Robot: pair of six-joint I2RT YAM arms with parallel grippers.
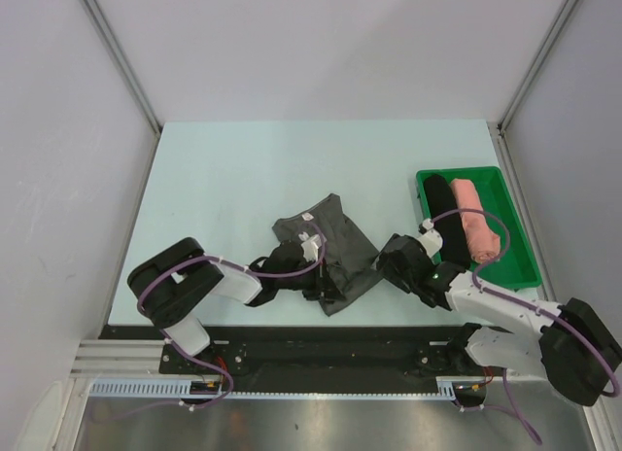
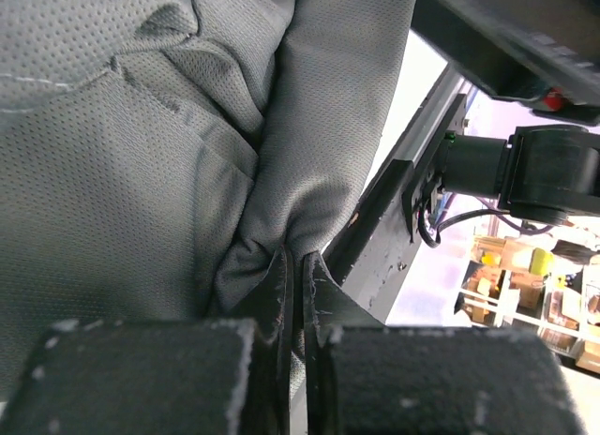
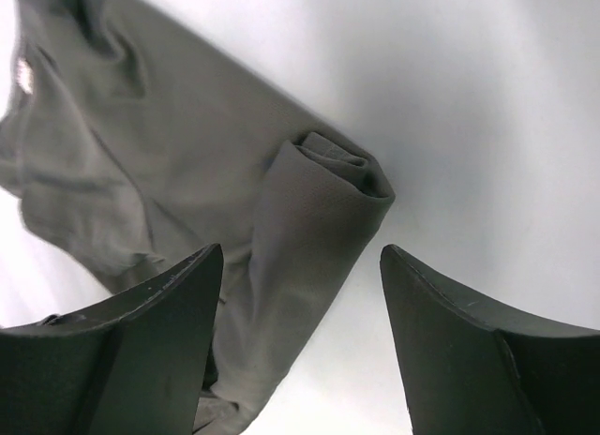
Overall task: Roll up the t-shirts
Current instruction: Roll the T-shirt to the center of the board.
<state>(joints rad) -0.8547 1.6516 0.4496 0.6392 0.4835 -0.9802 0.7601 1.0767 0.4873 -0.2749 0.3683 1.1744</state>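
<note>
We are mid-roll on the grey t-shirt (image 1: 330, 239), which lies crumpled on the table (image 1: 243, 169) near its front edge, between our two arms. The black roll (image 1: 440, 213) and pink roll (image 1: 476, 229) lie side by side in the green tray (image 1: 429, 176). Our left gripper (image 2: 300, 264) is pinched tight on a bunched fold of the shirt. Our right gripper (image 3: 300, 257) hangs with jaws apart above a partly rolled end. Next, we judge, it should close there and turn the roll over while the left lets go of the cloth.
</note>
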